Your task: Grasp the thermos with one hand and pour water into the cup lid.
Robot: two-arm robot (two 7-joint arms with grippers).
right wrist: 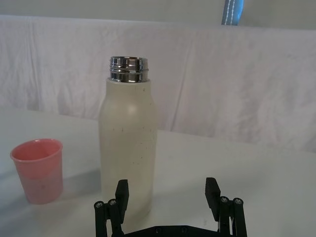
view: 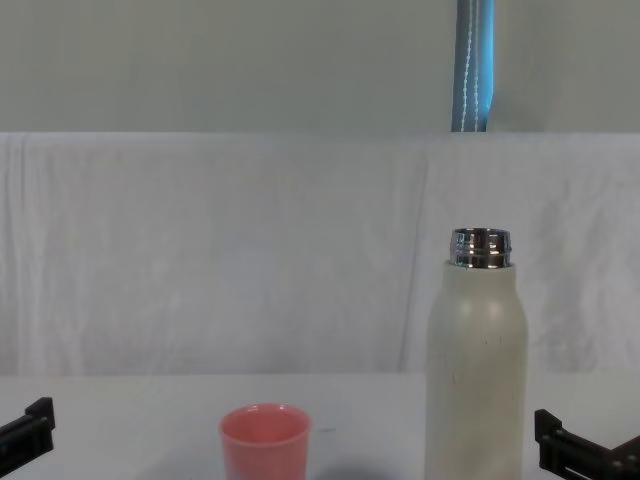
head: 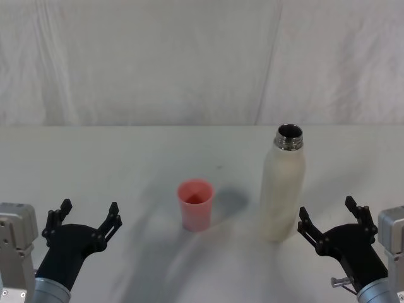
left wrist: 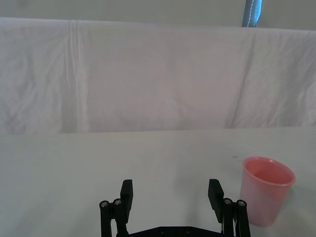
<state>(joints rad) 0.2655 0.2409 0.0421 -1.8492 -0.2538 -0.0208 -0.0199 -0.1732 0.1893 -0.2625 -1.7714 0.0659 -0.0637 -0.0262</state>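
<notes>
Head view is showing a white cloth-covered table with a tall cream-white thermos standing upright on it, its shiny threaded steel neck uncapped and open at the top. To the left of the thermos, apart from it, a small salmon-pink cup lid is sitting upright with its round mouth facing up. A wrinkled white backdrop cloth is hanging behind the table, beyond the thermos.

The right gripper is hovering low, nearer the robot than the thermos and just to its right, not touching it. Its two black fingers are spread apart and holding nothing. The left gripper is hovering well to the left of the thermos, farther left than the cup lid and nearer the robot. Its fingers are likewise spread wide and holding nothing.

Right wrist view is looking past the parted fingers of the right gripper toward the thermos, which is standing close ahead, with the cup lid on the thermos's far side from the gripper's centre line. Left wrist view is showing the left gripper with its fingers apart and the cup lid standing off to one side of them.

Chest view is showing the thermos rising far above the cup lid, with a blue vertical strip on the wall above the backdrop, behind the thermos.
</notes>
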